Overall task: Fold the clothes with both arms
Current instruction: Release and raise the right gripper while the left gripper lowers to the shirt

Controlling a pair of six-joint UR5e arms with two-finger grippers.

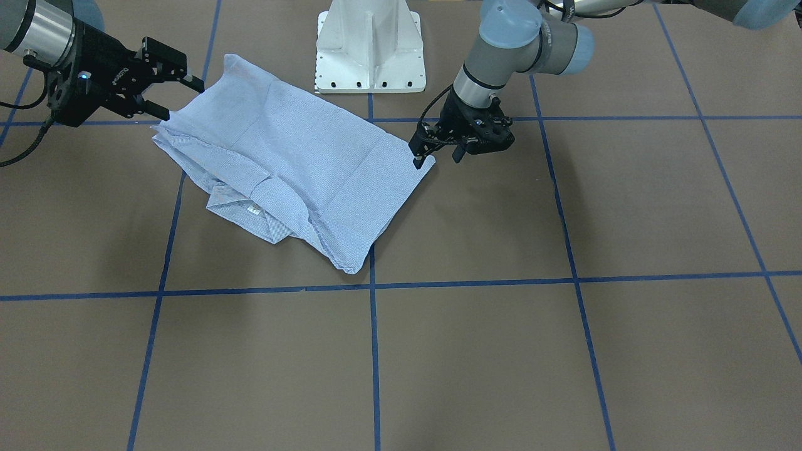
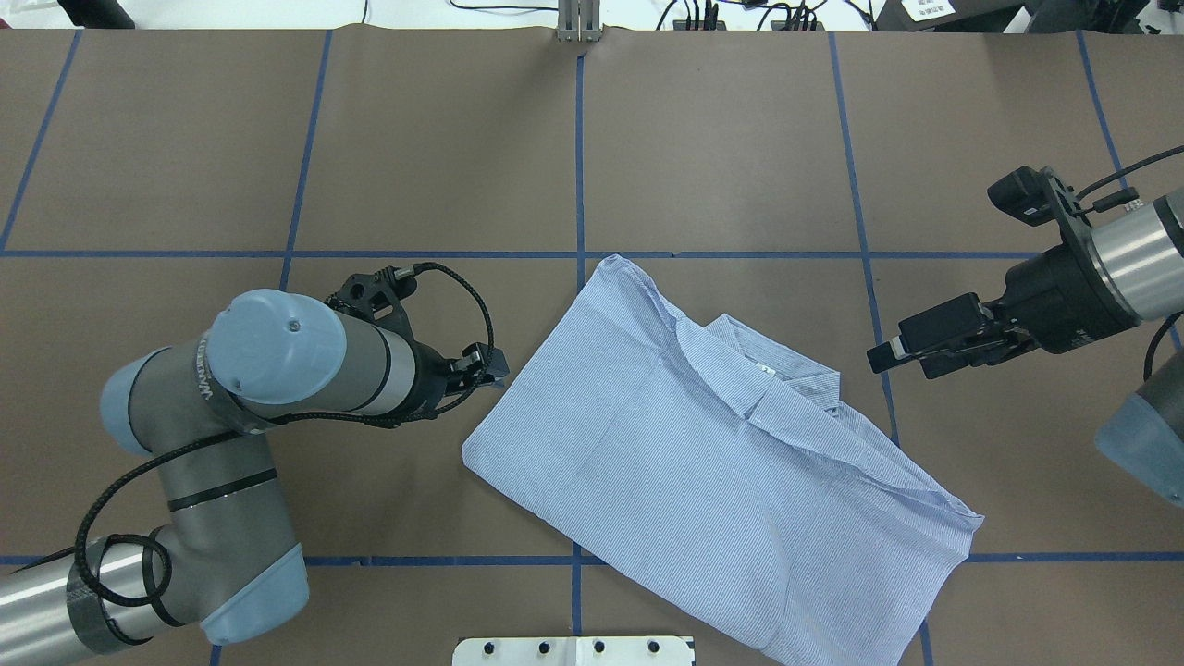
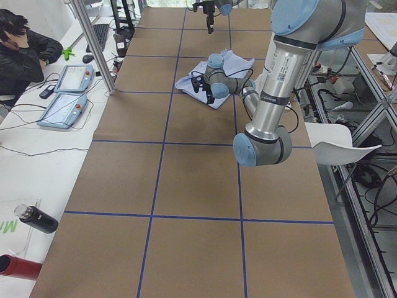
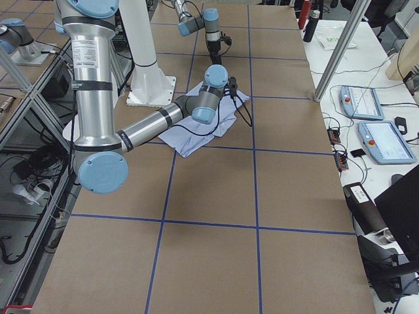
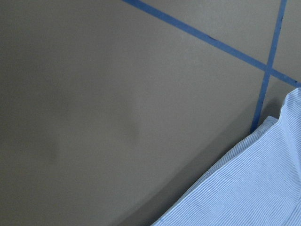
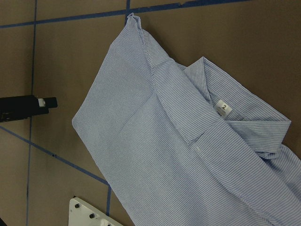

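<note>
Seeing left tool [image 1: 437, 158] and right tool [image 1: 178, 99] spread apart, empty, we judged each should pinch a shirt [image 1: 294, 156] corner squarely.

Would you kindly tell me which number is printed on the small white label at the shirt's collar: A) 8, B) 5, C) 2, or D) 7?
C: in the right wrist view, the white label sewn just inside the collar of the striped shirt plainly reads 2.
</note>
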